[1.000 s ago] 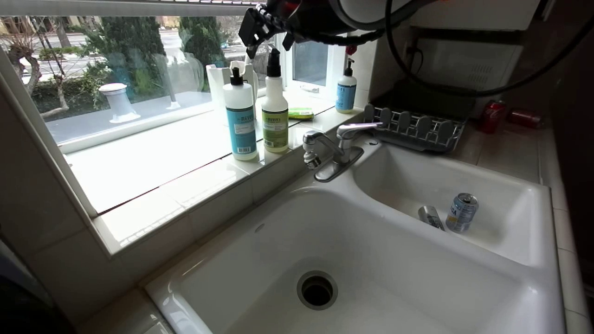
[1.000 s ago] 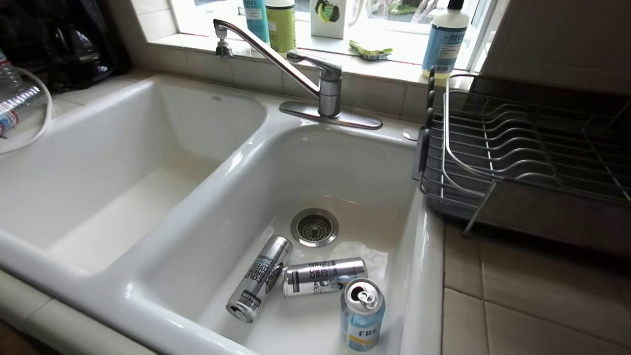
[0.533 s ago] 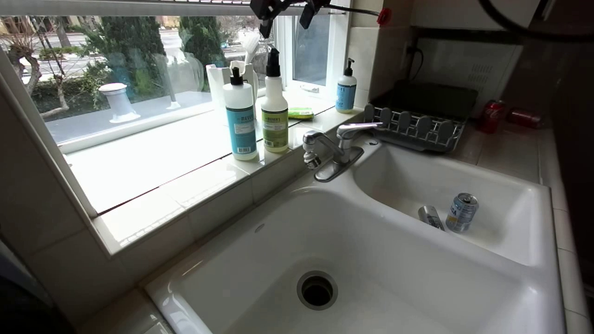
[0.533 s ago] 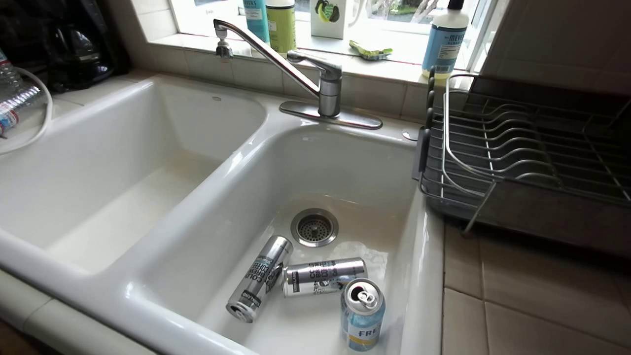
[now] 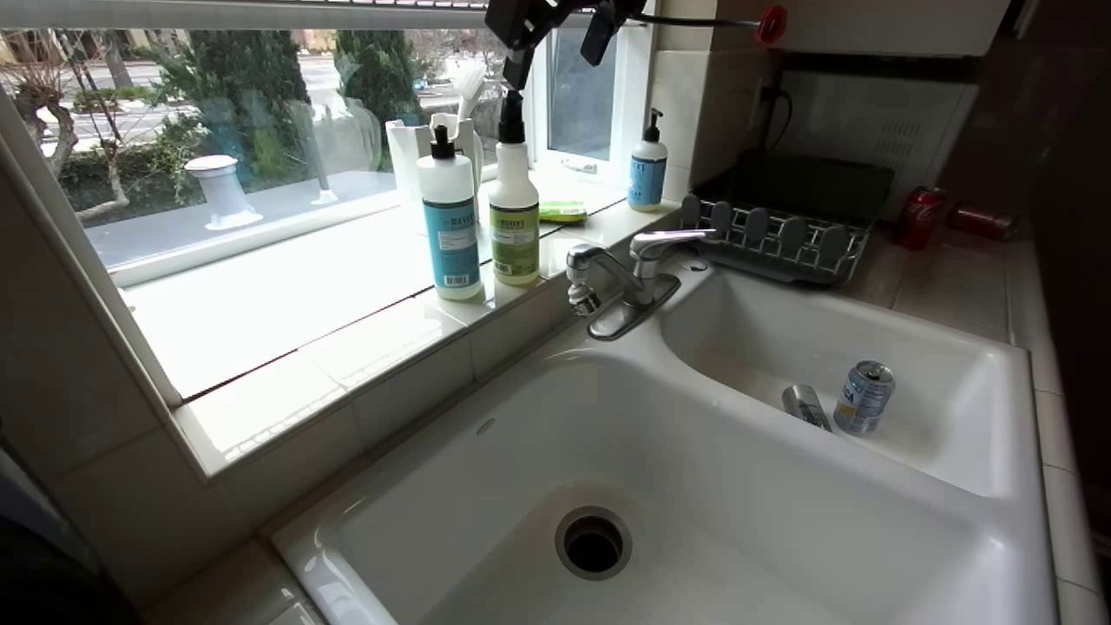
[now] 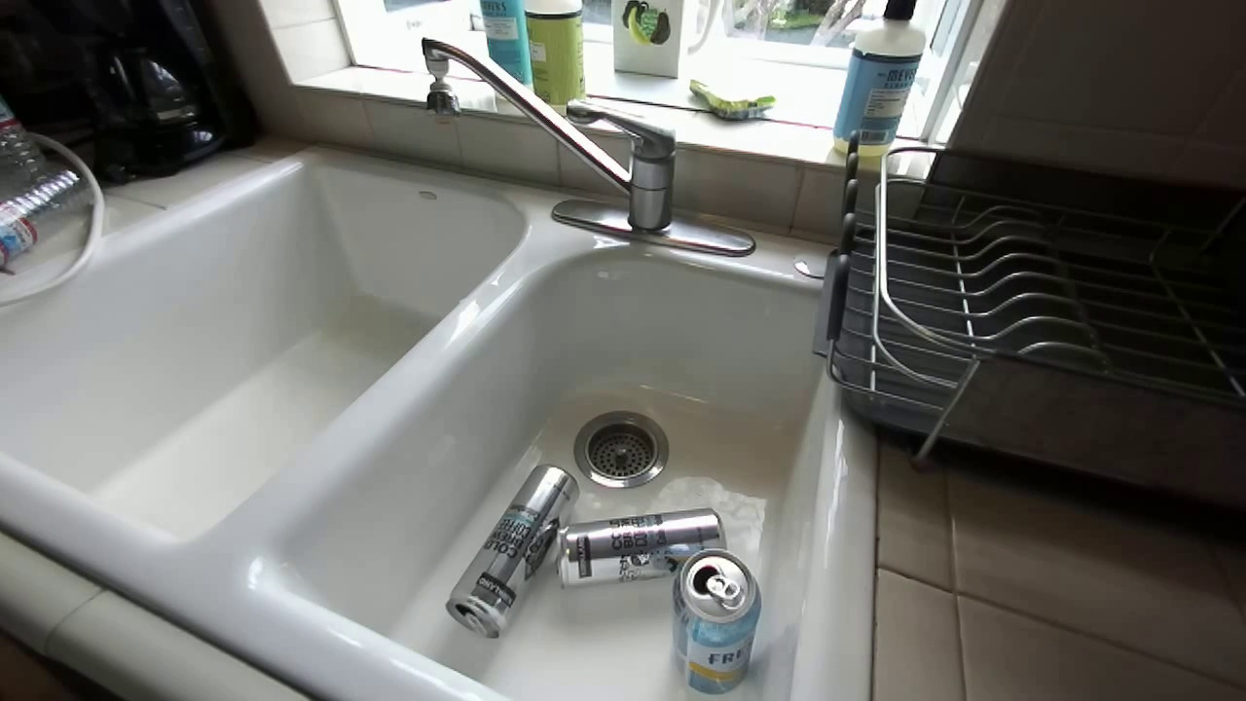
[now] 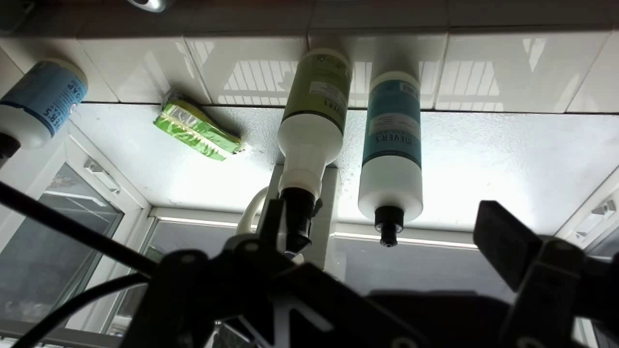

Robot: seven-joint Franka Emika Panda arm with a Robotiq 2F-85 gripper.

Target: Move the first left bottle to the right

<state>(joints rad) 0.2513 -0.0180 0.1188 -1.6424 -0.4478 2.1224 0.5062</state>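
Note:
The first left bottle, a bottle with a blue label and black cap, stands upright on the windowsill in both exterior views (image 5: 515, 239) (image 6: 556, 54); in one its top is cut off. It appears inverted in the wrist view (image 7: 316, 104). My gripper (image 5: 555, 68) is open and empty above the bottles. One fingertip overlaps the olive bottle's nozzle top in that exterior view; I cannot tell if they touch. In the wrist view the gripper (image 7: 384, 223) has its left finger over that nozzle and the blue-labelled bottle's cap between the fingers.
The blue-labelled bottle (image 5: 451, 247) stands close beside the olive one. A white container (image 5: 406, 169) stands behind them. A green packet (image 5: 562, 212) and a small blue bottle (image 5: 647, 178) are along the sill. The faucet (image 5: 642, 278) and dish rack (image 5: 772, 239) are nearby.
My gripper has shifted right in an exterior view, rising first and then dropping slightly towards the olive bottle's nozzle. The arm's body has moved up out of that view. The bottles have not moved.

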